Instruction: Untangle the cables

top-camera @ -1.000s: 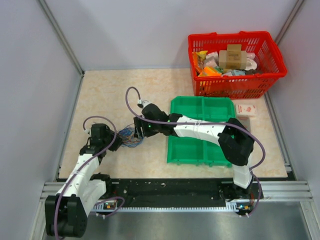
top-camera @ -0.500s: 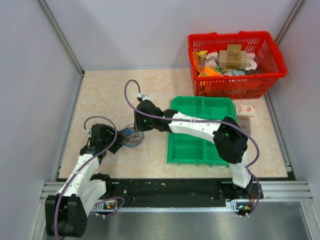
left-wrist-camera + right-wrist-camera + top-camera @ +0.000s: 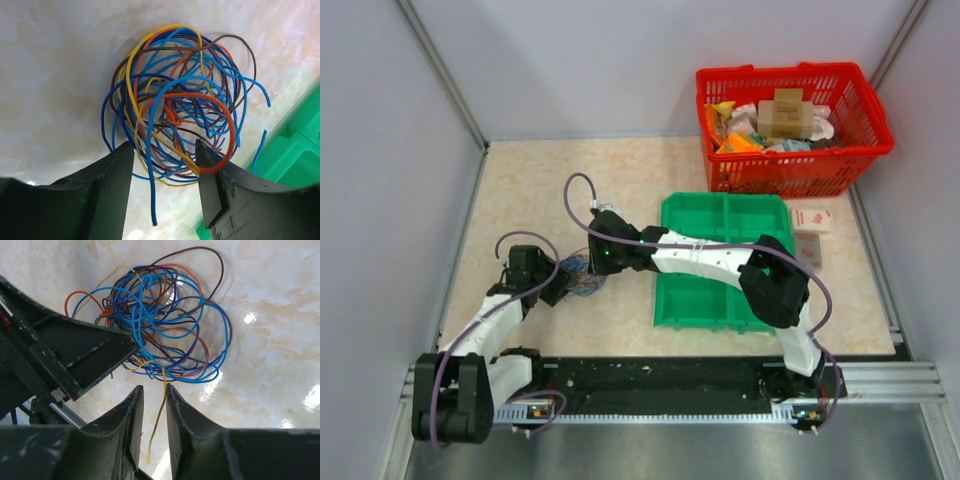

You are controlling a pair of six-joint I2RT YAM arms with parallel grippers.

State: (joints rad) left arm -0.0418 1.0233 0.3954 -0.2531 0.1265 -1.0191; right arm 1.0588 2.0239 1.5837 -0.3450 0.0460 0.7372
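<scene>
The cables (image 3: 582, 276) are a hand-sized tangle of blue, orange, yellow, brown and purple wires on the beige table between my two grippers. My left gripper (image 3: 162, 165) is open, its jaws on either side of the bundle's (image 3: 175, 100) near edge. An orange loop (image 3: 227, 145) rests against its right finger and a blue end hangs in the gap. My right gripper (image 3: 154, 387) has its jaws close together but still apart. A loose yellow wire end (image 3: 159, 415) from the tangle (image 3: 160, 315) runs between them. The left gripper's finger (image 3: 95, 355) touches the bundle from the left.
A green compartment tray (image 3: 665, 300) lies just right of the tangle, under the right arm; its corner (image 3: 300, 150) shows in the left wrist view. A red basket (image 3: 790, 175) full of packets stands at the back right, with a small box (image 3: 811, 217) beside it. Walls close in both sides.
The right gripper's jaws have narrowed around the yellow wire end as it shifted left onto the tangle. The left gripper's jaws have widened and it has edged toward the bundle.
</scene>
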